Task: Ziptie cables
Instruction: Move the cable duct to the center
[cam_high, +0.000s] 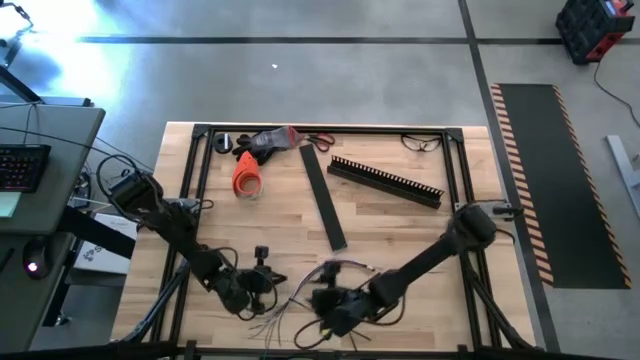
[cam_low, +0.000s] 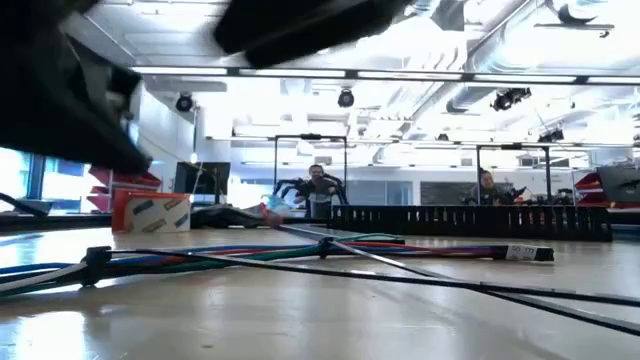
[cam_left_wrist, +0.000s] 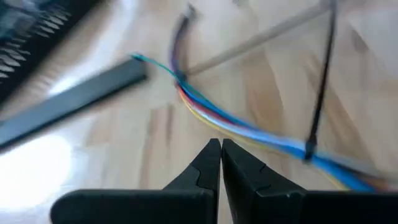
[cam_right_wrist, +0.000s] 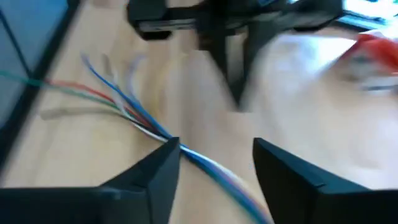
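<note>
Pale wooden desk (cam_high: 400, 235) in a dark metal frame, on a grey floor with a hazard-striped mat to one side; beyond the far edge, a bright workshop with ceiling ducts, other rigs and seated people. Near the front edge, between the two arms: the cables (cam_high: 315, 290), a loose mixed-colour bunch lying flat on the wood, free ends splayed toward the front, cinched at two spots by thin black zipties (cam_left_wrist: 309, 149) with long tails sticking out. Left hand (cam_left_wrist: 221, 155) low over the desk just beside the bundle, fingers pressed together on nothing, still on the move. Right hand (cam_right_wrist: 216, 155) hovering right over the bundle, fingers apart, fingertips well above the wires, not pinching them; probably a let-go so the tied bunch can settle, or a fresh reach for it. Farther back: a flat black strip (cam_high: 325, 200) reaching almost to the cables, a comb-toothed slotted channel (cam_high: 385, 180), an orange tool (cam_high: 247, 175) and red-handled scissors (cam_high: 320, 141), likely pushed aside to keep the front free.
</note>
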